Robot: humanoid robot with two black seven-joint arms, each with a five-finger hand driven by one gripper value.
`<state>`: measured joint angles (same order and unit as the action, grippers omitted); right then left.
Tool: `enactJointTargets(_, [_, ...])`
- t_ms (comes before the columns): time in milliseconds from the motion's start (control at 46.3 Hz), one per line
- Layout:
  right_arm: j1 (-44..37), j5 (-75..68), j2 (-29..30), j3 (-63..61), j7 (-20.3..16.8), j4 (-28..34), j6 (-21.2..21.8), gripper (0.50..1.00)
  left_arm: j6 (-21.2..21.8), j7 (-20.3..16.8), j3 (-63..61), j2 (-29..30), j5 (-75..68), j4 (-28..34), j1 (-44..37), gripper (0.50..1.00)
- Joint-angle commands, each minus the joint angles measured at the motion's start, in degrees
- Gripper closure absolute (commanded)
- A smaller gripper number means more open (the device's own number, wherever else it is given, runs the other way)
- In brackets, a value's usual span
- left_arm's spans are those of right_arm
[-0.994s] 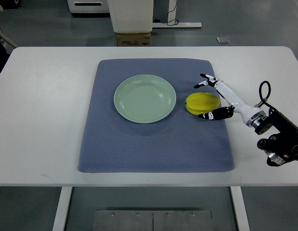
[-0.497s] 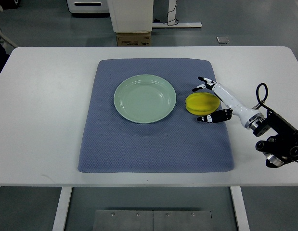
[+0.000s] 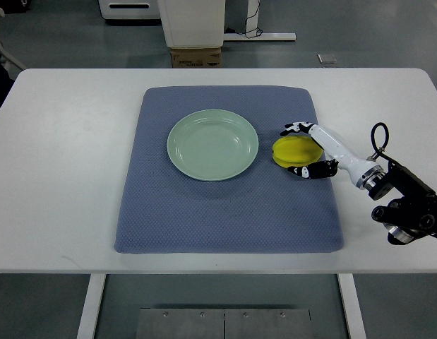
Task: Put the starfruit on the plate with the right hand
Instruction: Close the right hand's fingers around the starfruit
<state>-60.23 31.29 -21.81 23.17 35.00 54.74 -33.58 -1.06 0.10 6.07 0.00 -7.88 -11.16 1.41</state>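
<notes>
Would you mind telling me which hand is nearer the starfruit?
The right hand: its fingers curve around the starfruit on the mat, from its right side. The left hand is out of view.

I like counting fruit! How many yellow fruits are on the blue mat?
1. The starfruit lies on the blue mat, just right of the green plate, with the right hand wrapped around it. Nothing seems hidden.
</notes>
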Motion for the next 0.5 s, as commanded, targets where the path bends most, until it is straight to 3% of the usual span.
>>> enactJointTargets(0, [-0.1,0.0,0.0,0.0,0.0,0.0,0.0,0.722,0.0,0.0,0.0,0.0,0.0,0.0,0.0,0.500])
enactJointTargets(108, [-0.1,0.0,0.0,0.0,0.0,0.0,0.1,0.829,0.0,0.0,0.0,0.0,0.1,0.0,0.0,0.500])
enactJointTargets(216, [-0.3,0.0,0.0,1.4,0.0,0.0,0.1,0.988,0.0,0.0,0.0,0.0,0.0,0.0,0.0,0.500])
enactJointTargets(476, [-1.6,-0.2,0.1,2.8,0.0,0.0,0.1,1.000,0.0,0.0,0.0,0.0,0.0,0.0,0.0,0.500])
